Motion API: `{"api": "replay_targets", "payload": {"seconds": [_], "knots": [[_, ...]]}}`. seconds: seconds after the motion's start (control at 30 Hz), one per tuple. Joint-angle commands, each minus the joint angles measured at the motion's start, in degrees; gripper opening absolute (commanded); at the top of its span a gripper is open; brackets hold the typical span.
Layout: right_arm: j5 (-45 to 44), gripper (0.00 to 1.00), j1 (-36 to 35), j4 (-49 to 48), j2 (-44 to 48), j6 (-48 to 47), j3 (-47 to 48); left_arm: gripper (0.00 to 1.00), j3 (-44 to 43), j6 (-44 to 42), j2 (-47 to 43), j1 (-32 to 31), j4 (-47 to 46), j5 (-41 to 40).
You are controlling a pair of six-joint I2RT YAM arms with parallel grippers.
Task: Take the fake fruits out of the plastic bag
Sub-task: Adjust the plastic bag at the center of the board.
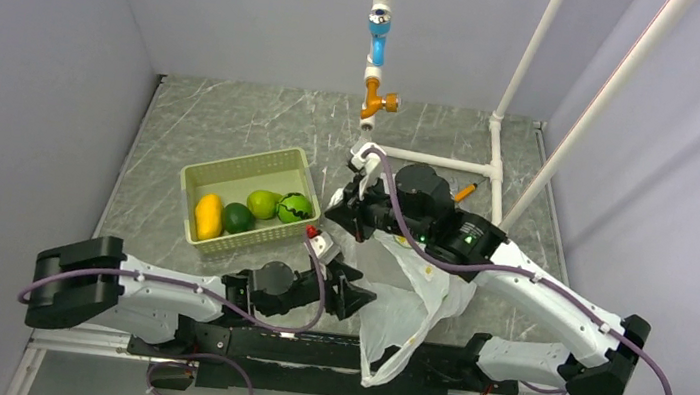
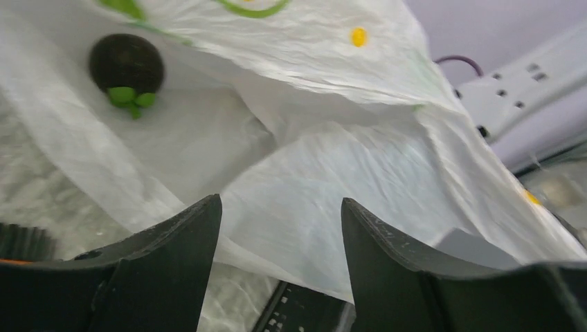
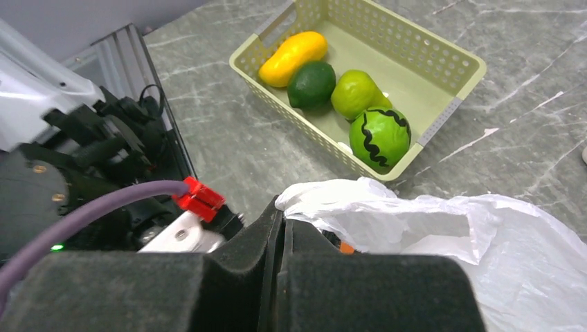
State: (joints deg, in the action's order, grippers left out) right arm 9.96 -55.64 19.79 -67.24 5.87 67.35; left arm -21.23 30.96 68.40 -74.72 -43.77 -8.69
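The plastic bag (image 1: 413, 304) lies crumpled between the arms. My right gripper (image 1: 345, 205) is shut on the bag's upper edge (image 3: 325, 197) and holds it up. My left gripper (image 1: 359, 294) is open and empty at the bag's mouth, its jaws wide apart (image 2: 280, 207) over the white film (image 2: 332, 159). The dark brown-black round fruit (image 2: 127, 66) with a green calyx lies inside the bag. The yellow mango (image 3: 292, 57), small green fruit (image 3: 311, 84), green pear (image 3: 356, 93) and dark-striped green ball (image 3: 379, 137) sit in the pale green basket (image 3: 450, 111).
The basket (image 1: 227, 177) stands left of centre on the grey marble table. A white pipe frame with a blue and orange valve (image 1: 376, 60) stands at the back. A small orange-and-black brush (image 1: 465, 191) lies behind my right arm. A black rail (image 1: 305, 363) runs along the near edge.
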Motion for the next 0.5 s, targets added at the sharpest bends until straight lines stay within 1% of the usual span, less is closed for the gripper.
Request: {"api": "replay_targets", "payload": {"seconds": [0.0,0.07,0.13,0.17,0.23,0.3,0.33,0.4,0.47], "knots": [[2.7,0.00,1.4,1.5,2.6,1.6,6.1,0.68,2.6,-0.2,4.7,1.9,-13.1,-10.5],[4.5,0.00,2.2,3.7,2.9,0.9,9.0,0.72,2.5,1.4,9.4,3.4,-12.9,-9.9],[6.5,0.00,3.1,6.0,2.9,0.2,12.3,0.71,0.5,1.7,14.7,4.5,-10.9,-8.5],[7.2,0.00,3.6,7.0,2.8,-0.4,13.6,0.70,-0.8,3.4,17.4,4.9,-7.5,-9.1],[7.1,0.00,4.3,9.5,3.0,-2.3,15.9,0.66,-2.2,8.7,20.0,6.7,-0.8,-9.8],[5.9,0.00,5.1,11.9,3.8,-5.0,17.0,0.64,-0.9,13.4,21.5,8.7,0.8,-9.0],[5.8,0.00,5.7,12.2,4.5,-5.3,16.8,0.62,0.4,14.2,22.0,9.9,-0.7,-7.5],[7.2,0.00,7.0,11.4,6.0,-7.4,14.9,0.60,2.3,13.7,21.8,10.6,-3.0,-5.4],[9.0,0.00,8.1,10.6,7.1,-8.2,12.4,0.61,1.3,12.3,20.2,10.6,0.0,-3.6]]}}
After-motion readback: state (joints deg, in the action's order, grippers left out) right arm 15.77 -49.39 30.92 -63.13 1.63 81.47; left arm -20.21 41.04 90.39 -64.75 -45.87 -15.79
